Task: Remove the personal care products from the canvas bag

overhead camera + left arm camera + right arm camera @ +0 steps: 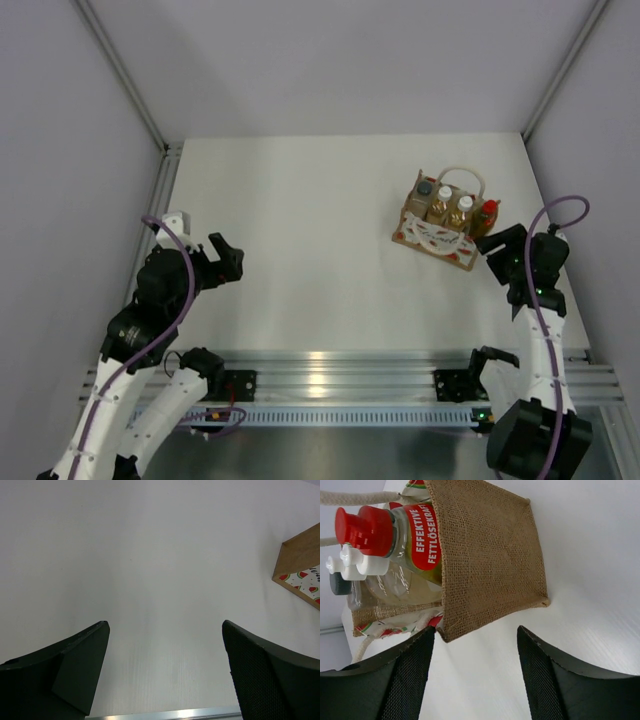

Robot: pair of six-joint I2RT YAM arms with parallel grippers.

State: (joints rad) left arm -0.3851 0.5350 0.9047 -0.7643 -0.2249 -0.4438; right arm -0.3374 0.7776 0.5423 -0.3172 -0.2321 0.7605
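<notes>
The bag (437, 235) stood upright on the white worktop (300, 260), toward its far right corner, with the white printed panel facing the arms and one pale rope handle looped above the opening, the other hanging over the front panel. All four bottles sat inside it in a row, necks and caps showing above the rim. The left hand (230, 260) hung over bare worktop on the left side, well apart from the bag, its fingers spread wide and nothing between them; in its wrist view only a corner of the bag showed at the right edge. The right hand (500, 245) hovered near the bag's right end, only partly open and holding nothing, its wrist camera looking at the brown woven side panel just beyond the fingertips, not touching it. The red-capped bottle (487, 215) stood at the end nearest the right hand, with a red label. Beside it came the two white-capped bottles (455, 205), amber in colour. The dark-capped bottle (425, 188) stood at the far left end.
</notes>
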